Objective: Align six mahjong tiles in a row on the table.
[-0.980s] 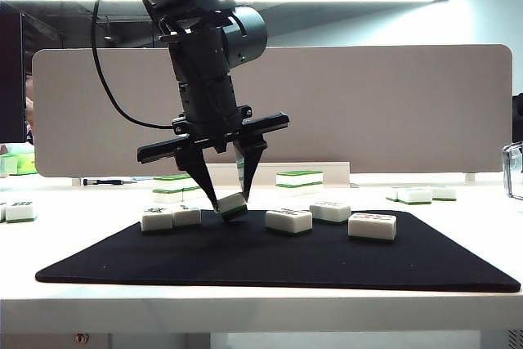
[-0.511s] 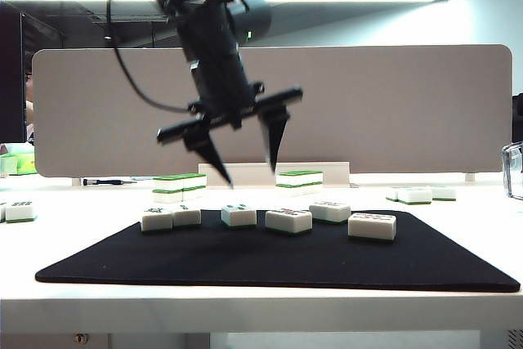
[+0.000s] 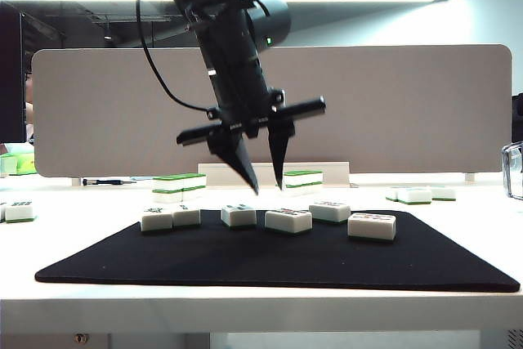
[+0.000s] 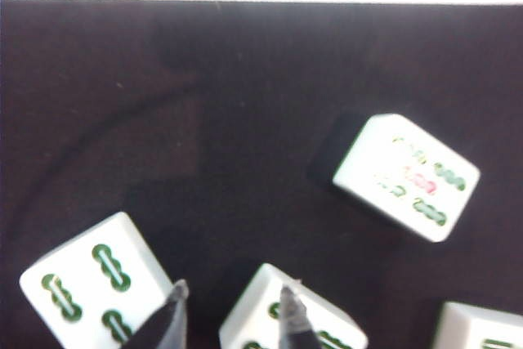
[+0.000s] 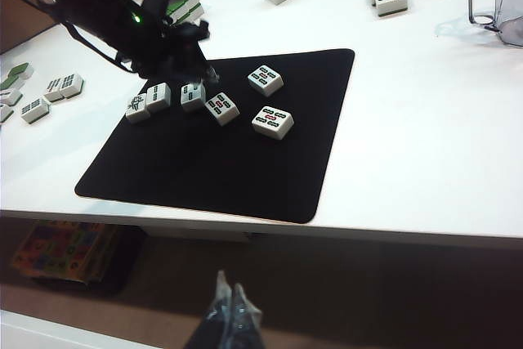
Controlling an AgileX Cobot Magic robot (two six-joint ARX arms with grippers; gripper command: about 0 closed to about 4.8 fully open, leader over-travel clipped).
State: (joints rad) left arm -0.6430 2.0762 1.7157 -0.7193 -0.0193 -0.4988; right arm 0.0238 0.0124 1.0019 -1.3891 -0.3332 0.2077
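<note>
In the left wrist view, three mahjong tiles (image 4: 94, 288) are cut off by the edge, and only the blurred tips of the left gripper (image 4: 231, 324) show. The right gripper (image 5: 228, 306) shows only dim, close-set fingertips.

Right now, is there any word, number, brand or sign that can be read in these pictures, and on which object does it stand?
No readable words, numbers or brands.
White rectangular mahjong tiles on the black rectangular mat: mostly green and red bamboo-like marks, no letters.
Leftmost mat tile: a dark mark, too small to read.
Tiles on the white table: marks too small.
</note>
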